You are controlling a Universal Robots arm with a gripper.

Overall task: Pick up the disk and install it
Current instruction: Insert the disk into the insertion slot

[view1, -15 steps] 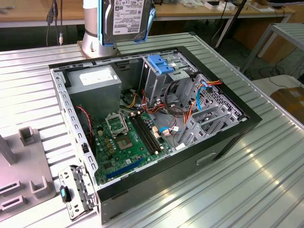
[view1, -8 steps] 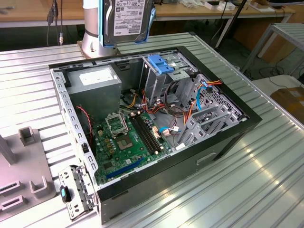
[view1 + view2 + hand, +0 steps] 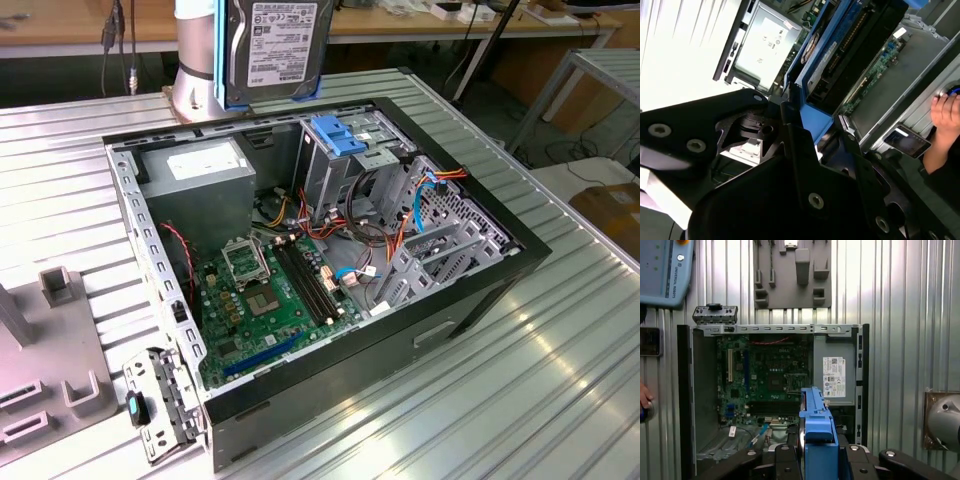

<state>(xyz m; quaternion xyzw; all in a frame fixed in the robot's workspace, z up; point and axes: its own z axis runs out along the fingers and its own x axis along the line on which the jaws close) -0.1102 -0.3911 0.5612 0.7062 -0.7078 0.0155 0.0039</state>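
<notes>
Between the fingers: disk, clamped by its blue rail. In both wrist views the black fingers are closed against its two sides.
Disk pose: in the exterior view the disk hangs upright with its white label toward the camera and blue rail along its edges. It sits above the case and does not touch it.
Below the fingers: open case lying on its side on the ribbed metal bench.
Inside the case, below the fingers: green board, grey power supply, and a grey drive cage topped by a blue latch. Red and orange cables run beside the cage.
Arm: grey column just beside the disk, on the exterior view's left.
Past the case, away from the fingers: grey fixture plate. A small grey bracket lies just beside the case rim.
Person: a hand rests on the bench near the case wall, well apart from the fingers.
Pendant: lies on the bench beside the fixture plate.
</notes>
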